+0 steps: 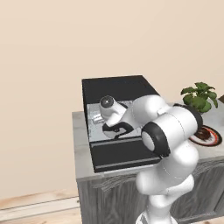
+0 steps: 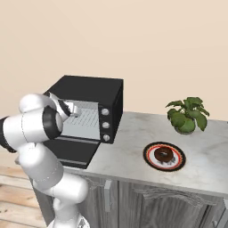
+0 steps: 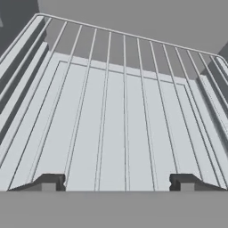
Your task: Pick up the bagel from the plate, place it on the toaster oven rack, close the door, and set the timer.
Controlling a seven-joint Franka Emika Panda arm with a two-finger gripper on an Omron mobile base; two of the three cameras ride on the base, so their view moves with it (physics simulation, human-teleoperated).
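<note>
Gripper [image 3: 116, 181] is reaching into the open oven over the rack [image 3: 120, 111], fingers apart and holding nothing, while the bagel [image 2: 163, 154] is sitting on the plate [image 2: 148, 156], well right of the oven.

Colours and patterns, kitchen counter scene.
Toaster oven [image 2: 95, 95]: black casing, three silver knobs down its right panel; door [image 1: 124, 154] black with a thin silver line. Toaster oven rack [image 3: 120, 120]: silver-grey parallel wires over a pale grey floor. Bagel [image 2: 163, 154]: dark brown. Plate [image 2: 151, 160]: red-orange rim ring, white face, dark blotchy centre. Potted plant [image 2: 187, 115]: green leaves. Counter [image 2: 133, 133]: pale grey marbled; cabinet fronts [image 2: 147, 202] grey woodgrain. Wall [image 1: 87, 35]: plain beige.
</note>
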